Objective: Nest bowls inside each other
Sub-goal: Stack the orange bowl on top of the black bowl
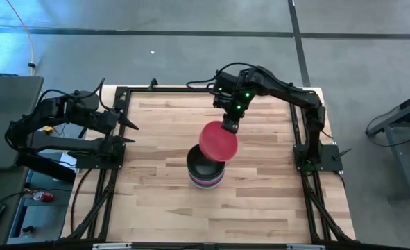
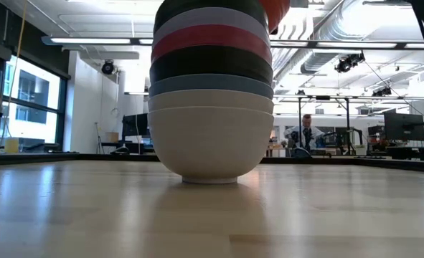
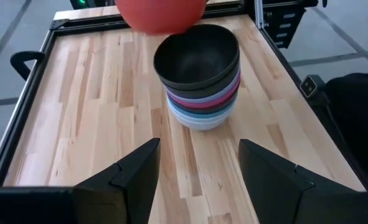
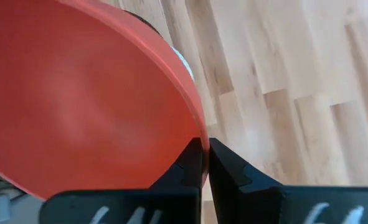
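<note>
A stack of nested bowls [image 1: 205,170] stands near the table's middle, a black one on top [image 3: 197,57], then lavender, magenta, black, blue and white below [image 2: 210,136]; the lowest white bowl's foot rests on the wood. My right gripper [image 1: 228,126] is shut on a red bowl [image 1: 218,141] that hovers above the stack's far side, also seen as the red bowl [image 3: 160,14] and the red bowl [image 4: 78,99]. My left gripper [image 3: 196,168] is open at the table's left edge [image 1: 125,128], apart from everything. My right gripper pinches the red bowl's rim [image 4: 199,134] between its two fingers, one finger inside the bowl and one outside. The fingers come from above and the far side. The bowl is lifted clear, tilted, hanging below the fingers over the stack.
The wooden table top [image 1: 260,201] has a black frame rail [image 1: 125,97] around it. A person [image 2: 306,129] and equipment show in the room beyond the far edge. Bare wood lies on all sides of the stack.
</note>
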Motion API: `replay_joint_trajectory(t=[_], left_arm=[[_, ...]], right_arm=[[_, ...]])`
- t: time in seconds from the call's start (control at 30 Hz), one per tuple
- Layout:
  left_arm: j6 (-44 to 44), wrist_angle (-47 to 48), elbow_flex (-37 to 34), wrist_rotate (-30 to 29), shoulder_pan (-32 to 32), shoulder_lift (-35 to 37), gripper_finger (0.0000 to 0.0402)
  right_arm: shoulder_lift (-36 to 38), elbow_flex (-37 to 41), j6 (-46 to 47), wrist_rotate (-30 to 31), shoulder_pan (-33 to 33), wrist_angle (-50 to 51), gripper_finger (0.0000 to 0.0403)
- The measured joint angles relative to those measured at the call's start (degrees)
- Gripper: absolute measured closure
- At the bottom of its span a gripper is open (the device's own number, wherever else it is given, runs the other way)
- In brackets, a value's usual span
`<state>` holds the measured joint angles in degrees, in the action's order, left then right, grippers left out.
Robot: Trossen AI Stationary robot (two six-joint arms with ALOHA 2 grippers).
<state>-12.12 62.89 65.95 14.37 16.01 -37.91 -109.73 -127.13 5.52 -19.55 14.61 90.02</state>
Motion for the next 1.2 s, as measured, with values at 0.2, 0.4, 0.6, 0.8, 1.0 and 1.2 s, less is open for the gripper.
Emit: replay_joint_trajectory(t=[0.2, 0.4, 0.6, 0.8, 1.0, 1.2], left_arm=[[0.55, -0.2, 0.0, -0.01, 0.0, -0.02, 0.0195], [1.48, -2.63, 0.0, 0.0, 0.0, -0.04, 0.0195], [3.01, -4.59, 0.02, -0.07, 0.0, -0.22, 0.0195], [4.53, -6.55, 0.02, -0.85, 0.02, -0.44, 0.0195], [5.09, -8.19, 0.02, -1.82, 0.02, -0.76, 0.0195], [6.12, -8.74, 0.02, -1.99, 0.02, -1.4, 0.0195]], right_arm=[[2.58, 0.0, -2.82, 4.02, 0.78, 0.01, 0.0403], [3.74, 0.0, -6.1, 4.37, 0.99, 0.0, 0.0403], [4.74, -0.02, -10.08, 7.4, 0.67, -0.02, 0.0403], [4.55, -0.02, -11.87, 7.54, -0.88, 0.02, 0.0403], [2.74, 0.15, -12.03, 7.39, -2.11, 0.0, 0.0403], [-0.4, 0.17, -13.13, 7.25, -3.07, -0.06, 0.0403]])
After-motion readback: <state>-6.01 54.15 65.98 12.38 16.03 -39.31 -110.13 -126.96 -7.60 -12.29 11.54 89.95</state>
